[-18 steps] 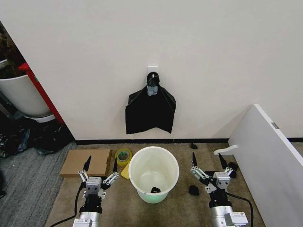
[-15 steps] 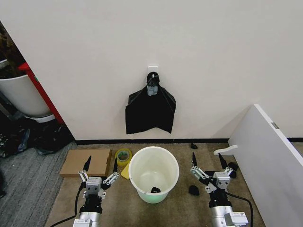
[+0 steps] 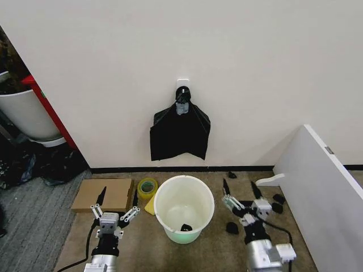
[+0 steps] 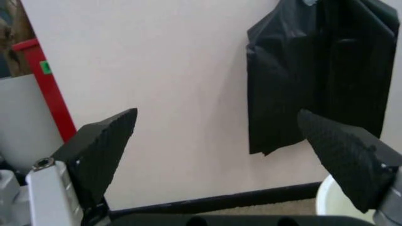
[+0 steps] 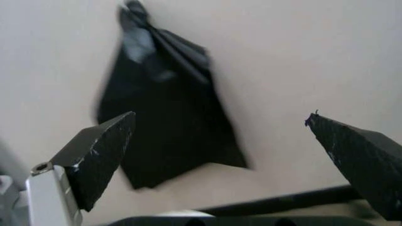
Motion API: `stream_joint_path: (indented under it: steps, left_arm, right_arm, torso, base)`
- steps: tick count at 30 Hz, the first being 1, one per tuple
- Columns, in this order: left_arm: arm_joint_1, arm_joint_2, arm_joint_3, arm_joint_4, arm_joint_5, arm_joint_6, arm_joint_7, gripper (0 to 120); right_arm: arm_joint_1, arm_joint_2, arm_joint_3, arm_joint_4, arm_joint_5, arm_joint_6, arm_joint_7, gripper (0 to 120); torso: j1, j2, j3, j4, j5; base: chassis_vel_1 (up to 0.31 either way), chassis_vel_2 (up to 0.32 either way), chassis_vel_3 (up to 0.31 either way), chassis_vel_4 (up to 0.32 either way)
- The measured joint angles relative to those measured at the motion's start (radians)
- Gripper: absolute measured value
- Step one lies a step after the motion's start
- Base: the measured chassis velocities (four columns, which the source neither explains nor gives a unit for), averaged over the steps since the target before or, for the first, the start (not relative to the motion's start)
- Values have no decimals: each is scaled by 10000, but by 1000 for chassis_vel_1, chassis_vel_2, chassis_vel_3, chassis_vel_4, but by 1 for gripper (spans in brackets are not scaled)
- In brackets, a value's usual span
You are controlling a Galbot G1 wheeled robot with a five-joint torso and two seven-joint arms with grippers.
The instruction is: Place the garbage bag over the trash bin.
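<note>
Both grippers, left gripper [image 3: 118, 199] and right gripper [image 3: 240, 189], gape wide beside the trash bin [image 3: 184, 207]; the garbage bag [image 3: 180, 132] looks light, limp, slippery, best pinched at 1 lower corner.

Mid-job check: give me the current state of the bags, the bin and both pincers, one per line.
black garbage bags: hanging bunched from the wall hook, untouched.
trash bin: upright on the floor, unlined, small dark item inside.
left pincer: open, empty, left of the bin.
right pincer: open, empty, right of the bin.
</note>
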Motion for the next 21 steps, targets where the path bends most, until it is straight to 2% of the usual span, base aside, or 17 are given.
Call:
stream_joint_path:
  steps: [1,2,3,4,7,10,12,17,21]
  left_arm:
    - [-2,35,-34,0,-44,-26,21,100]
    - [-14,54,-35,2,-60,-26,27,100]
    - [-146,175,-12,59,-177,-11,59,100]
    - [-146,175,-12,59,-177,-11,59,100]
    - [-360,404,44,269,-393,31,145,100]
    - [-235,350,-112,336,-465,-117,182,100]
    - [-209,328,-151,343,-467,-156,187,100]
    - [-95,164,-357,355,-465,-351,291,100]
    - [-78,91,-377,424,-421,-392,308,100]
  right_arm:
    - [357,-240,-76,-17,916,-336,-170,100]
    - [406,-276,-83,-20,1070,-400,-203,100]
    - [757,-500,-77,-25,2201,-846,-468,100]
    - [757,-500,-77,-25,2201,-846,-468,100]
    - [1472,-695,18,-243,3890,-1502,-837,100]
    - [2527,-742,-181,-849,5386,-2089,-960,100]
    - [2752,-728,-238,-978,5664,-2190,-967,100]
    - [4642,-467,-715,-2157,7431,-2755,-987,100]
    - [5546,-298,-1026,-2827,7925,-2875,-976,100]
  torso:
    - [0,0,0,3,1]
    - [0,0,1,3,1]
    - [0,0,1,3,0]
    - [0,0,1,3,0]
    - [0,0,0,-9,-5]
    - [0,0,1,0,1]
    - [0,0,1,2,-2]
    - [1,-1,2,-1,-2]
    - [1,-1,1,0,-3]
  base:
    - [0,0,0,0]
    - [0,0,0,0]
    - [0,0,0,0]
    - [0,0,0,0]
    - [0,0,0,0]
    - [0,0,0,0]
    - [0,0,0,0]
    - [0,0,0,0]
    - [0,0,0,0]
